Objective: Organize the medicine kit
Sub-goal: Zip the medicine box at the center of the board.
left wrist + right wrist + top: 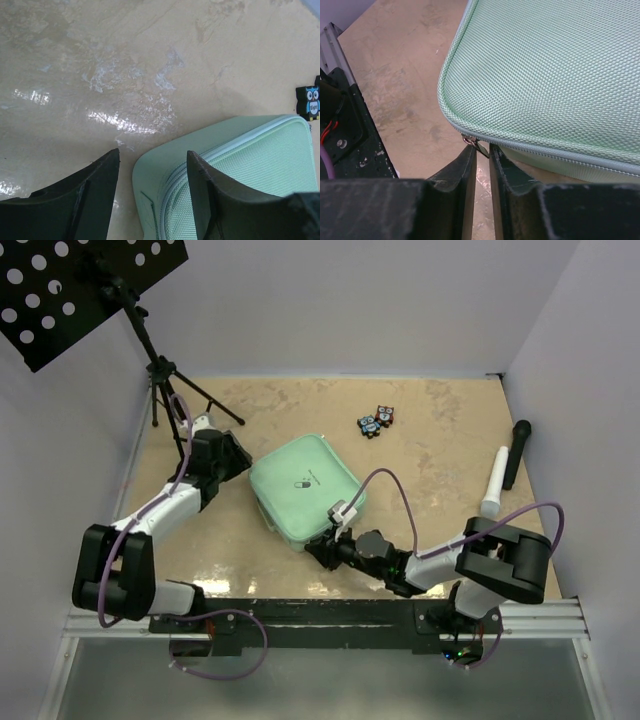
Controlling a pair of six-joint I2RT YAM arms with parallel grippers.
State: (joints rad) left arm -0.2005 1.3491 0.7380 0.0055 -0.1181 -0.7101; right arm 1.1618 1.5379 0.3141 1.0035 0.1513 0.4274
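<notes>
The medicine kit (305, 488) is a mint-green zip case lying closed in the middle of the table. My left gripper (240, 462) is open at the case's left corner. In the left wrist view the corner (150, 175) sits between the fingers of this gripper (152, 155), with one finger over the lid. My right gripper (318, 548) is at the case's near corner. In the right wrist view this gripper (482, 149) has its jaws nearly together on the small metal zipper pull (472, 141), under the case's edge (555, 65).
Two small owl figures (378, 420) lie at the back right; one also shows in the left wrist view (311, 101). A white tube (495, 480) and a black stick (517, 450) lie at the right. A tripod (160, 380) with a perforated black board stands at the back left. Walls enclose the table.
</notes>
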